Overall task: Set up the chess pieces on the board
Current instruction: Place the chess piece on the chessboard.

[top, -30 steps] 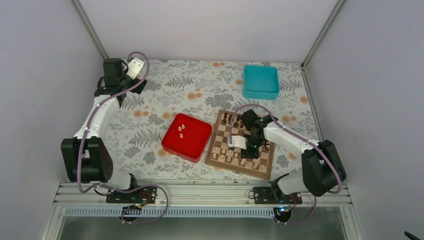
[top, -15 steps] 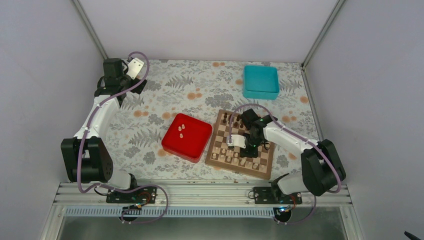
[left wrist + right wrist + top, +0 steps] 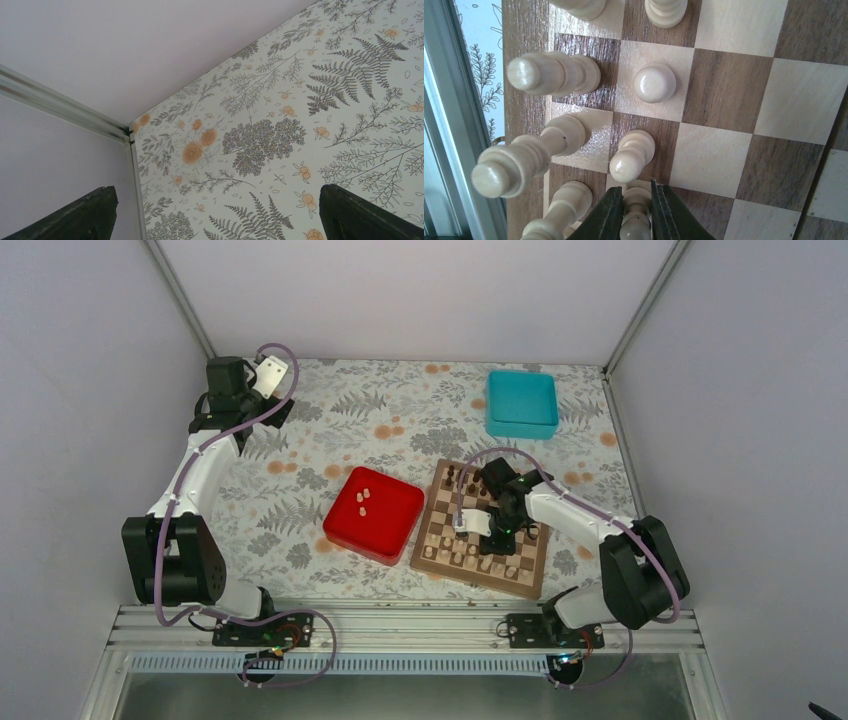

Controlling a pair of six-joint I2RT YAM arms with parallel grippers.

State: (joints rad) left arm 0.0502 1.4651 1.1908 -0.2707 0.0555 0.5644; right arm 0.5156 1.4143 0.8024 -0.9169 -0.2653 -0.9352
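A: Now, right tool (image 3: 636,194)?
B: Item: nipped shut on pale cream wooden chess piece (image 3: 636,221), on square checkered wooden chessboard (image 3: 716,92), 4 o'clock on table (image 3: 300,440).
A: Left tool (image 3: 217,210)?
B: Gaping, empty, 10 o'clock corner.

Plain pale walls (image 3: 400,290) enclose the counter (image 3: 330,430) on three sides; a fern-and-flower print covers it; aluminium posts (image 3: 182,302) rise from its far corners.

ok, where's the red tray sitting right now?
In the top view the red tray sits mid-table, just left of the chessboard and close beside it. A few pale pieces lie in it.
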